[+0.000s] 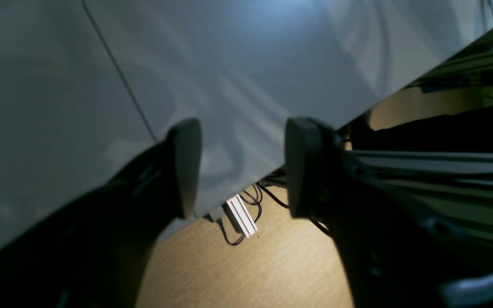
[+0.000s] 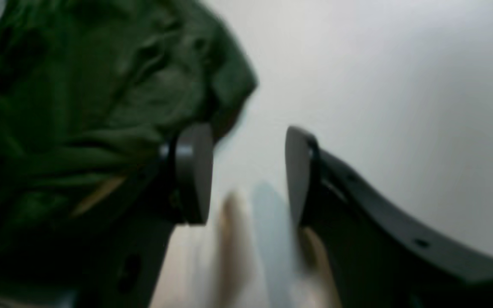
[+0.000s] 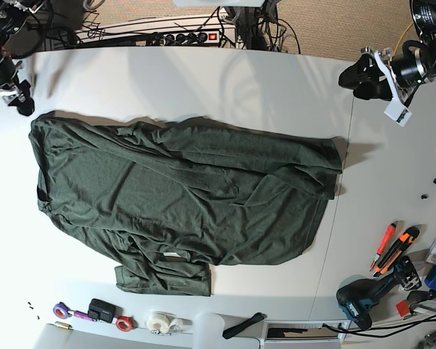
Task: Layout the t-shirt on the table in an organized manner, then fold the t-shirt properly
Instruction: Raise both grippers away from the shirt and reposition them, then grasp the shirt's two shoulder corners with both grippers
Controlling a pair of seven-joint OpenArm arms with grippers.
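Note:
The dark green t-shirt (image 3: pixel 182 193) lies spread and wrinkled across the white table (image 3: pixel 225 80), its pale neck label (image 3: pixel 173 254) near the front edge. My right gripper (image 3: pixel 18 102) hovers at the shirt's far left corner. In the right wrist view, which is blurred, my right gripper (image 2: pixel 246 175) is open with only bare table between its fingers, and the t-shirt (image 2: pixel 79 107) bunches just left of them. My left gripper (image 3: pixel 360 78) hangs above the table's far right part, clear of the cloth. In the left wrist view my left gripper (image 1: pixel 242 167) is open and empty over the table's edge.
Orange utility knives (image 3: pixel 389 247) and a drill (image 3: pixel 363 298) lie at the front right. Tape rolls (image 3: pixel 160 322) and small items line the front edge. A power strip (image 3: pixel 182 36) and cables run behind the table. A dark seam (image 3: pixel 341 218) crosses the top.

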